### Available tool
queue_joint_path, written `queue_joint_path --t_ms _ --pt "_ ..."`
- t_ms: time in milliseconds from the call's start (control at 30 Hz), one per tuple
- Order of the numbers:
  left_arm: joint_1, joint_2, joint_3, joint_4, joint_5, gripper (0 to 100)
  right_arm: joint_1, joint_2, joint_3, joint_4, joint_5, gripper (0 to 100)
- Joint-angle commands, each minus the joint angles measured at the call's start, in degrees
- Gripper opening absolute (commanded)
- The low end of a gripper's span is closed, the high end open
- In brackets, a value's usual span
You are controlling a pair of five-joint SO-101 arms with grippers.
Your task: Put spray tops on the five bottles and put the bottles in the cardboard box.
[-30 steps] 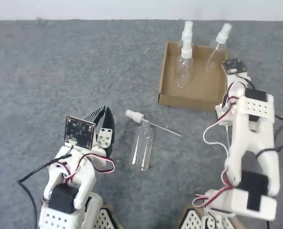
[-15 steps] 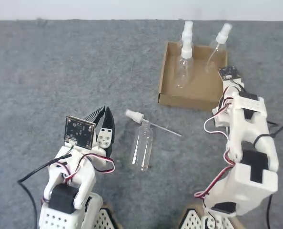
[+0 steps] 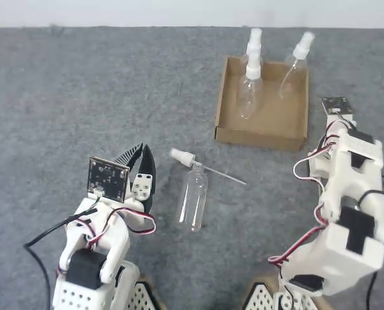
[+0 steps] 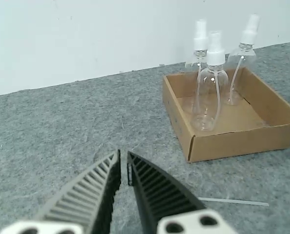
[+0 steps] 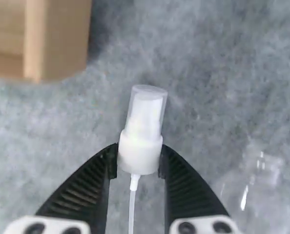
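- The right gripper (image 5: pixel 138 155) is partly closed, its two black jaws pinching the white collar of a spray top (image 5: pixel 144 124). The nozzle points out past the jaws and the dip tube runs back between them.
- The held top is down on the grey mat, just off a corner of the cardboard box (image 5: pixel 42 39). A clear bottle (image 5: pixel 255 183) shows blurred beside the jaws, on the side away from the box.
- Over the last second the right arm (image 3: pixel 347 168) has come down just off the box's near right corner. I judge it will carry the top towards that clear bottle to seat it.
- The left gripper (image 4: pixel 124 168) has not moved. Its jaws are all but closed on nothing, and it waits well in front of the box.
- Between the left gripper and the box a lying bottle (image 3: pixel 193 199) has no cap on. A loose spray top (image 3: pixel 182 156) lies just off its neck.
- Three capped bottles (image 3: pixel 249 87) stand inside the box, so two bottles are left to cap and box.
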Motion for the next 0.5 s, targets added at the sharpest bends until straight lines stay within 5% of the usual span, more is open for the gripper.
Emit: queue_joint_path --t_ms 0,233,467 --pt "-0.2 -0.4 -2.4 0.0 -0.4 1 0.7 -11.5 -0.4 6.4 0.8 3.4" --pt "-0.3 -0.6 -2.4 0.0 -0.4 1 -6.4 -29.8 -0.1 17.7 0.7 3.6" --pt "-0.3 -0.7 -2.8 0.3 -0.4 1 -29.5 -35.3 -0.4 20.4 -8.7 3.7"
